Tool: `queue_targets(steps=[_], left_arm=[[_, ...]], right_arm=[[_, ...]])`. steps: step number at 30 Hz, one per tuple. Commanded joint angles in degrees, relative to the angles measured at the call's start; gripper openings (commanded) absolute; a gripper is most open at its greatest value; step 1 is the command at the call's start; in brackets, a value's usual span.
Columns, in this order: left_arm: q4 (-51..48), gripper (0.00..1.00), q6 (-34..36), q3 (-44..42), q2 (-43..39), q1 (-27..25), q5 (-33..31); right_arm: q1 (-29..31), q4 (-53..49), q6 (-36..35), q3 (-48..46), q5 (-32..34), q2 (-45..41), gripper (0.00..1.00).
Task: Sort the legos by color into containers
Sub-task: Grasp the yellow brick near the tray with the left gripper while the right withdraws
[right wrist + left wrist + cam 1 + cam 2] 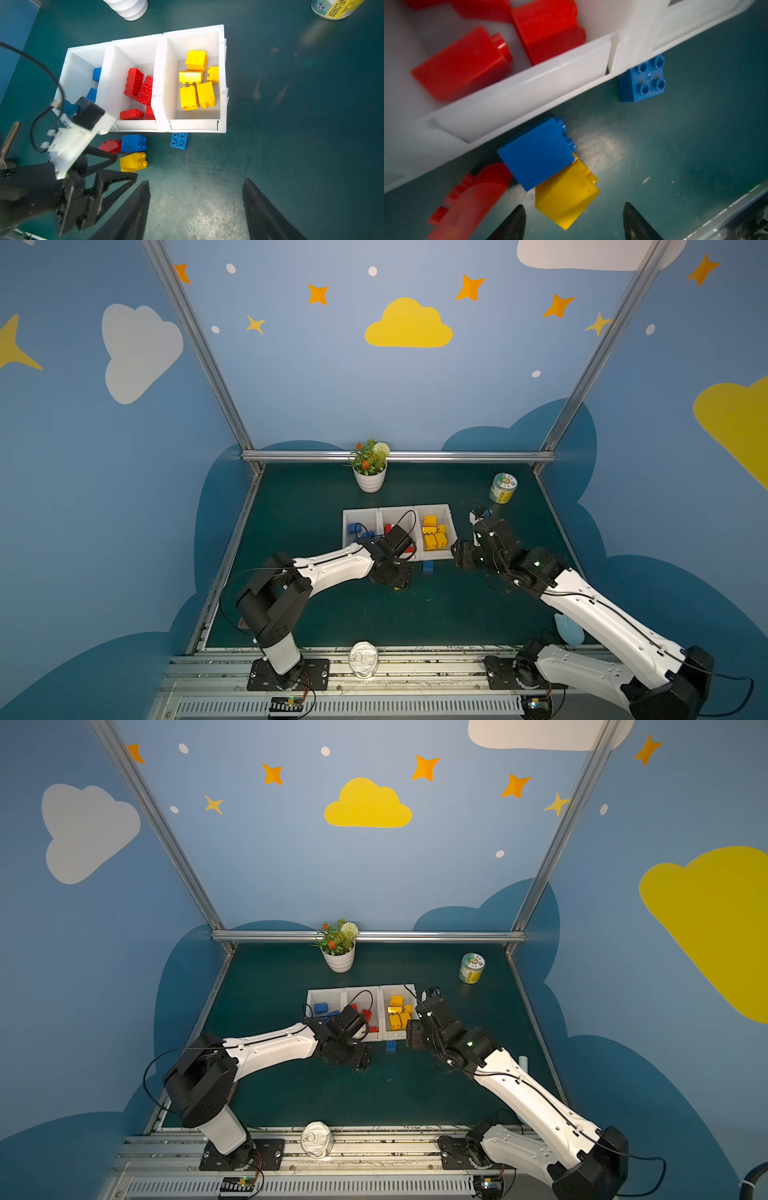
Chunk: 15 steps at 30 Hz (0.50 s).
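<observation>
The containers, three joined white bins (449, 531) (162, 83), hold blue legos (96, 74) on the left, red legos (135, 83) in the middle and yellow legos (195, 87) on the right. Loose on the mat before them lie a red lego (110, 145), a blue lego (134, 143), a yellow lego (133, 162) and a flat blue lego (179, 140) (428, 566). My left gripper (573, 207) hangs open just over the yellow lego (566, 195), gripping nothing. My right gripper (196, 181) is open over bare mat, nearer than the yellow bin.
A white flower pot (370, 479) stands at the back centre. A yellow-green can (503, 488) stands at the back right. A clear round lid-like object (363, 659) rests on the front rail. Metal frame rails border the green mat (311, 614).
</observation>
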Motion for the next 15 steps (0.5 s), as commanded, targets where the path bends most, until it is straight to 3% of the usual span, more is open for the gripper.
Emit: queue_targets(steps=[1, 10, 15], left_arm=[[-4.5, 0.76, -2.5, 3.4, 2.8, -0.8, -2.3], [-9.9, 0.75, -0.8, 11.6, 10.4, -3.1, -4.5], [-11.3, 0.62, 0.6, 13.1, 12.0, -4.5, -5.8]], right_arm=[[-0.5, -1.1, -0.8, -1.1, -0.6, -1.8, 0.71], [-1.3, -2.4, -2.0, -2.2, -2.8, -3.5, 0.71], [-1.6, -2.1, -1.3, -3.1, -3.0, -4.3, 0.71]])
